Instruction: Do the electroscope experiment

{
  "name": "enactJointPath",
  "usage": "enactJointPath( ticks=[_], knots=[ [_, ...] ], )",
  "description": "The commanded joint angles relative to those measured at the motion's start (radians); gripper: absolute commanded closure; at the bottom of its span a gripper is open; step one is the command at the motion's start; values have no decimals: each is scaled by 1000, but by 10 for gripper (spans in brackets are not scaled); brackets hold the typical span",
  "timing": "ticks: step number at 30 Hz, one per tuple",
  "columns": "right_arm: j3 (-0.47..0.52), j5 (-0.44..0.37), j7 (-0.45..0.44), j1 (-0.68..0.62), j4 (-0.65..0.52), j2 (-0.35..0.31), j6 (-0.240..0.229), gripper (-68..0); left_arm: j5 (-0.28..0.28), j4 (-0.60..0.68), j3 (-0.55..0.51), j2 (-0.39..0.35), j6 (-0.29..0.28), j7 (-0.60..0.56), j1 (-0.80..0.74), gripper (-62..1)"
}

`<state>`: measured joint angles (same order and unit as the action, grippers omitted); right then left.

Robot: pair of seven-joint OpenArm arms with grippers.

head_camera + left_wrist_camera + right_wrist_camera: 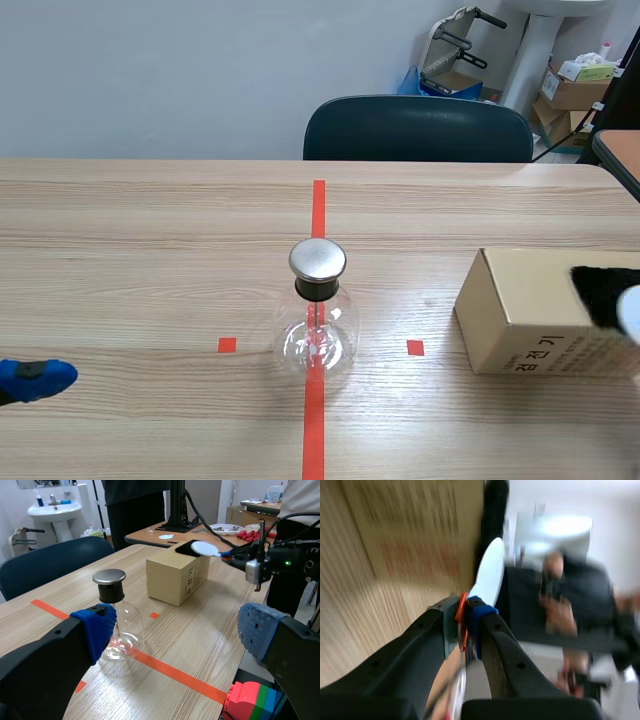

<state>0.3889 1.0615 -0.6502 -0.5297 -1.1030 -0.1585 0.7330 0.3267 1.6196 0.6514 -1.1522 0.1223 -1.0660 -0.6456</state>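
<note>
The electroscope (pixel 317 315) is a clear glass flask with a metal cap (pixel 318 259), standing on the red tape line at the table's middle. In the left wrist view the flask (pixel 117 630) stands just ahead of my open left gripper (pixel 175 630), close to its left finger. My right gripper (pixel 467 625) is shut on the handle of a white disc paddle (pixel 489 572). The paddle (pixel 202 548) hovers over a black patch (pixel 186 548) on top of the cardboard box (pixel 535 310). The left gripper (pixel 35 378) is raised at the table's left.
A dark chair (pixel 418 128) stands behind the far table edge. Cardboard boxes (pixel 572 90) and clutter lie beyond it at the right. Coloured blocks (pixel 250 700) show below the table edge near my left gripper. A second table (pixel 200 530) with dishes stands beyond the box.
</note>
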Motion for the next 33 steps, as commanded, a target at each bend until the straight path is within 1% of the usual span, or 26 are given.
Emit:
enactJointPath(
  ticks=[1, 2, 3, 4, 6, 7, 8, 9, 10, 12, 14, 15, 16, 17, 18, 19, 22, 23, 24, 25, 26, 30, 31, 32, 33],
  knots=[
    [5, -2, 21, -2, -5, -13, 50, -20, 3, 17, -3, 5, -1, -11, -2, -523],
    [5, -2, 15, -2, -5, -14, 50, -20, 3, 17, -3, 5, -1, -10, -2, -523],
    [5, 6, -18, -2, -5, -14, 50, -20, 3, 17, -3, 5, -1, -10, -2, -523],
    [5, 10, -80, -2, -5, -14, 50, -19, 3, 17, -3, 5, -1, -8, -2, -523],
    [5, 9, -238, -2, -5, -16, 50, -20, 3, 17, -3, 5, -1, -7, -2, -523],
    [5, 9, -298, -2, -5, -16, 50, -19, 3, 17, -3, 5, -1, -7, -2, -523],
    [5, 9, -325, -2, -5, -16, 50, -20, 3, 17, -3, 5, -1, -7, -2, -523],
    [5, 8, -322, -2, -5, -15, 50, -20, 3, 17, -3, 5, -1, -7, -2, -523],
    [5, 8, -294, -3, -5, -15, 50, -20, 3, 17, -3, 5, -1, -7, -2, -523],
    [5, 5, -174, -5, -5, -15, 50, -20, 3, 17, -3, 5, -1, -7, -2, -523],
    [5, 5, -24, -5, -5, -15, 50, -20, 3, 17, -3, 5, -1, -7, -2, -523],
    [5, 5, 32, -5, -5, -15, 50, -20, 3, 17, -3, 5, -1, -7, -2, -523],
    [5, 6, 62, -5, -5, -16, 50, -20, 3, 17, -3, 5, -1, -7, -2, -523],
    [5, 6, 68, -4, -5, -16, 50, -20, 3, 17, -3, 5, -1, -7, -2, -523],
    [5, 10, 50, -2, -5, -16, 50, -20, 3, 17, -3, 5, -1, -7, -2, -523],
    [4, 12, 6, 1, -5, -16, 50, -20, 3, 17, -3, 5, -1, -7, -2, -523],
    [2, 21, -189, 12, -5, -16, 50, -20, 3, 17, -3, 5, -1, -7, -2, -523],
    [2, 24, -235, 12, -5, -16, 50, -20, 3, 17, -3, 5, -1, -7, -2, -523],
    [2, 24, -252, 12, -5, -15, 50, -20, 3, 17, -3, 5, -1, -7, -2, -523],
    [3, 24, -243, 11, -5, -13, 50, -20, 3, 17, -3, 5, -1, -6, -2, -523],
    [3, 23, -201, 8, -5, -12, 50, -20, 3, 16, -3, 5, -1, -7, -2, -523],
    [5, 23, 81, 9, -5, -2, 50, -20, 3, 16, -3, 5, -1, -7, -2, -523],
    [5, 24, 124, 9, -5, -2, 50, -20, 3, 16, -3, 5, -1, -7, -2, -523],
    [5, 24, 129, 9, -5, -3, 50, -20, 3, 16, -3, 5, -1, -7, -2, -523],
    [5, 26, 114, 9, -5, -5, 50, -20, 3, 16, -3, 5, -1, -7, -2, -523]
  ],
)
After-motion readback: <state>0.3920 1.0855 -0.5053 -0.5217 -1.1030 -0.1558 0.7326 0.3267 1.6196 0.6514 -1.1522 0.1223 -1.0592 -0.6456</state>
